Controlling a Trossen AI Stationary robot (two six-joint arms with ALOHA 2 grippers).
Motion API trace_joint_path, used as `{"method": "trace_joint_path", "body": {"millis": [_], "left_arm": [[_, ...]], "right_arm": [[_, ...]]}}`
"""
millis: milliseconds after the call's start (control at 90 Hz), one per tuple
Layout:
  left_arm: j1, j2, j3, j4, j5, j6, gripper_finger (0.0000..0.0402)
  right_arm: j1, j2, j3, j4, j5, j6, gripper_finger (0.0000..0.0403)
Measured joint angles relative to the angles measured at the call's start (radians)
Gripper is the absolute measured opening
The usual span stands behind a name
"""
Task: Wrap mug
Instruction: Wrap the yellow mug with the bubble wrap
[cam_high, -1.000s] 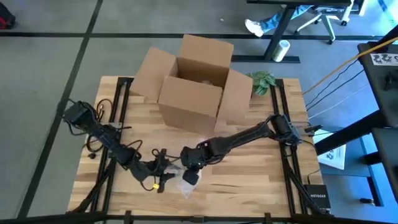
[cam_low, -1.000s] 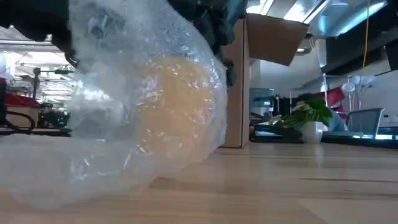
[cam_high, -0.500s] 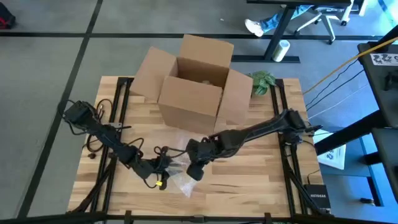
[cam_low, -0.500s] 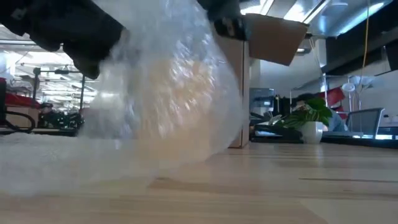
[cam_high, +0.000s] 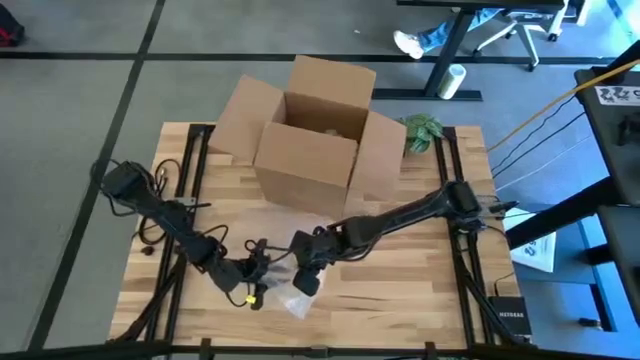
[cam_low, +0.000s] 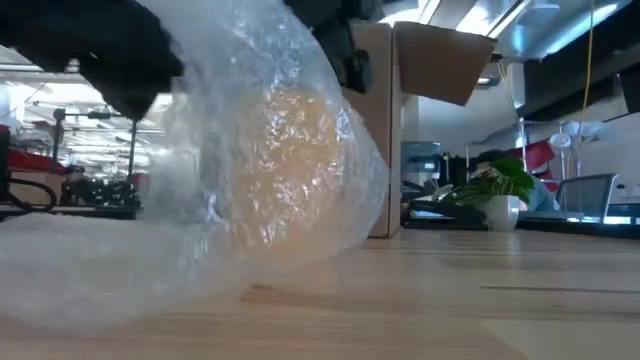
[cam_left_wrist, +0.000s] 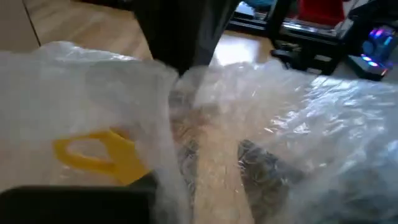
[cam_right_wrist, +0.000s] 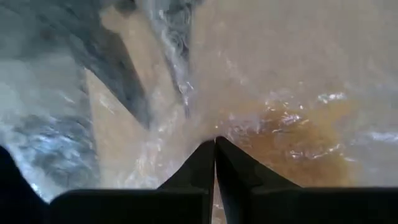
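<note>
A yellow mug (cam_low: 295, 150) lies bundled in clear bubble wrap (cam_low: 230, 190) near the table's front middle. Its yellow handle (cam_left_wrist: 93, 152) shows through the wrap in the left wrist view. My right gripper (cam_high: 306, 272) reaches in from the right and stands shut on the wrap above the mug. My left gripper (cam_high: 256, 282) comes in from the left and sits against the bundle's left side, with a bit of yellow (cam_high: 250, 297) showing beside it. The loose sheet's edge (cam_high: 297, 305) lies flat on the wood. My right gripper pinches a bunched fold of bubble wrap (cam_right_wrist: 186, 127) between its two fingertips, which meet with no gap. It comes slanting down from the table's right side. The wrap is drawn up over the yellow mug, while the bundle's underside rests on the table.
An open cardboard box (cam_high: 315, 130) stands at the table's far middle, flaps spread. A small potted plant (cam_high: 420, 130) sits to its right. Bare wood lies to the right of the bundle (cam_high: 400, 290). A person's legs and office chairs show beyond the table.
My right gripper swung a little toward the table's right edge and came back, still shut on the wrap. The wrap billowed over the mug, and the bundle ended up slightly farther right and more upright in the low view.
</note>
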Motion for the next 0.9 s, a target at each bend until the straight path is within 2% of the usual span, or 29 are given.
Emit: {"method": "trace_joint_path", "body": {"millis": [167,289,533,678,900], "left_arm": [[-0.051,-0.065,0.0,-0.082,-0.049,-0.041,0.0098],[-0.069,-0.075,0.0,-0.083,-0.063,-0.046,0.0098],[-0.003,-0.066,0.0,0.02,-0.061,0.041,0.0098],[0.067,-0.066,0.0,0.061,0.024,0.095,0.0098],[0.144,-0.001,0.0,0.066,0.134,0.055,0.0098]], "right_arm": [[0.0,0.033,-0.002,-0.011,-0.01,-0.001,0.0],[0.0,0.033,-0.008,-0.05,-0.026,0.02,0.0],[0.0,0.035,-0.011,-0.065,-0.029,0.03,0.0],[0.0,0.035,-0.009,-0.056,-0.028,0.03,0.0],[0.0,0.035,-0.01,-0.06,-0.035,0.028,0.0]]}}
